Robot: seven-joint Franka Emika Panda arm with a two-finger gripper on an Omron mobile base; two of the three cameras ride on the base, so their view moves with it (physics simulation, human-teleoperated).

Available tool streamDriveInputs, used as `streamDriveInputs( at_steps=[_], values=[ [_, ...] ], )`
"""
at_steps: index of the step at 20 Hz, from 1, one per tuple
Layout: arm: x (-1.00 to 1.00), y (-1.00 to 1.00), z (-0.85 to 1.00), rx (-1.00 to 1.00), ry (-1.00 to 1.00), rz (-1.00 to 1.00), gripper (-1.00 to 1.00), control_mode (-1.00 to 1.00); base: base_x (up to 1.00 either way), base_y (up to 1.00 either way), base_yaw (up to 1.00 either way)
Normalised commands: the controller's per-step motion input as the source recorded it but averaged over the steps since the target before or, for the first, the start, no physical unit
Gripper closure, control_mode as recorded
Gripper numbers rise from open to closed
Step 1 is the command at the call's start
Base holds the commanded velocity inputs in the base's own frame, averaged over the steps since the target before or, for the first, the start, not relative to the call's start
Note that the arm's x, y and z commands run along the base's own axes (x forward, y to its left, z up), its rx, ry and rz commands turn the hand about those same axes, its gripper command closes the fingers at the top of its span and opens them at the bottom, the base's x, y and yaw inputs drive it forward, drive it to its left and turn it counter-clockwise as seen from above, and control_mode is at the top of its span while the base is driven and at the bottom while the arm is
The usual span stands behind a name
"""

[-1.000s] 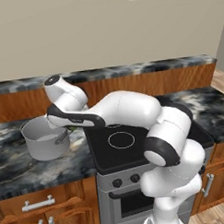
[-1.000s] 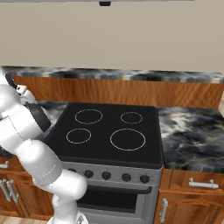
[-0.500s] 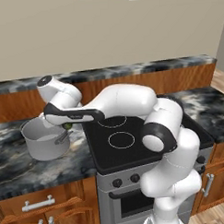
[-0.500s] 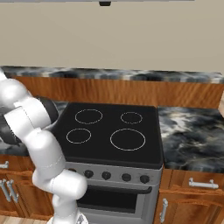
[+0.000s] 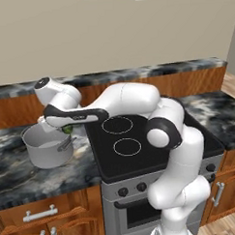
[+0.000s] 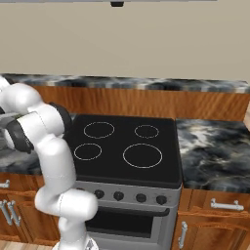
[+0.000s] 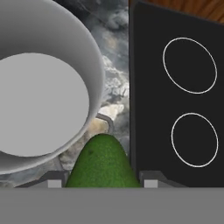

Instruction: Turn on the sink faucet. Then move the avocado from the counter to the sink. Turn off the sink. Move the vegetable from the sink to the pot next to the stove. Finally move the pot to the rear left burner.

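Avocado [image 7: 103,162] sits clamped between the gripper [image 7: 101,180] jaws at bottom centre of the hand view, above the pot [image 7: 48,87] handle; pot fills the upper left, stove [image 7: 183,87] the right. Left base view: gripper [image 5: 66,128] at the pot's [image 5: 45,144] right rim

So the left base view sat behind the arm on its left, looking forward and down at the stove [image 5: 139,138] and the counter [image 5: 39,176] beside it. The right base view did the same from the other side, and both caught that stove [image 6: 127,146]. The hand view looked close and straight down onto the stove's [image 7: 179,87] edge.
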Motion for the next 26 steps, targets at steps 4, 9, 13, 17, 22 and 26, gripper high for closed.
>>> streamDriveInputs(
  at_steps=[4,9,13,17,22,26],
  values=[
    [0.13,0.11,0.00,0.00,0.00,0.00,1.00,-1.00,0.00,0.00,0.00],
    [0.14,0.13,0.00,0.00,0.00,0.00,1.00,-1.00,0.00,0.00,0.00],
    [0.10,0.05,0.00,0.00,0.00,0.00,1.00,-1.00,0.00,0.00,0.00],
    [0.08,0.00,0.00,0.00,0.00,0.00,1.00,-1.00,0.00,0.00,0.00],
    [0.08,0.00,0.00,0.00,0.00,0.00,1.00,-1.00,0.00,0.00,0.00],
    [0.09,0.00,0.00,0.00,0.00,0.00,1.00,-1.00,0.00,0.00,0.00]
  ],
)
